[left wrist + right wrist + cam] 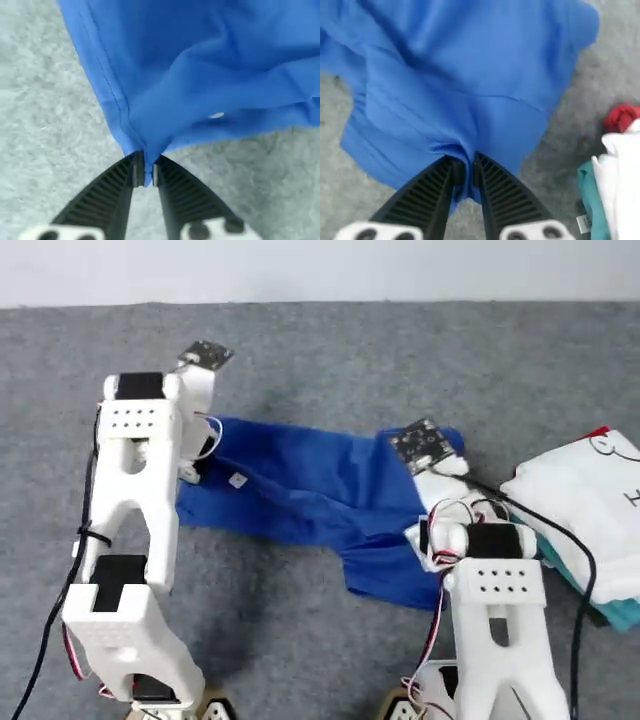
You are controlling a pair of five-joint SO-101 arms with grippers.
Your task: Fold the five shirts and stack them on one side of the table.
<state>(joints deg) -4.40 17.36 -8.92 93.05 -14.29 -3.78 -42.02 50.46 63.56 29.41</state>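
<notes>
Blue shirt (300,490) lies rumpled on worktop (400,360) betw. the arms. Left gripper (144,172) fingers pinch its hem corner; right gripper (465,172) fingers pinch a bunched fold. Looks light & floppy, prob. best held at corners.

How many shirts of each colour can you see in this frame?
blue shirt: 1
white shirt: 1, lying on top of the others
teal shirt: 1, edge showing under the white shirt
red shirt: 1, a bit showing next to the white shirt
Total: 4 visible; the white shirt may hide more.
</notes>
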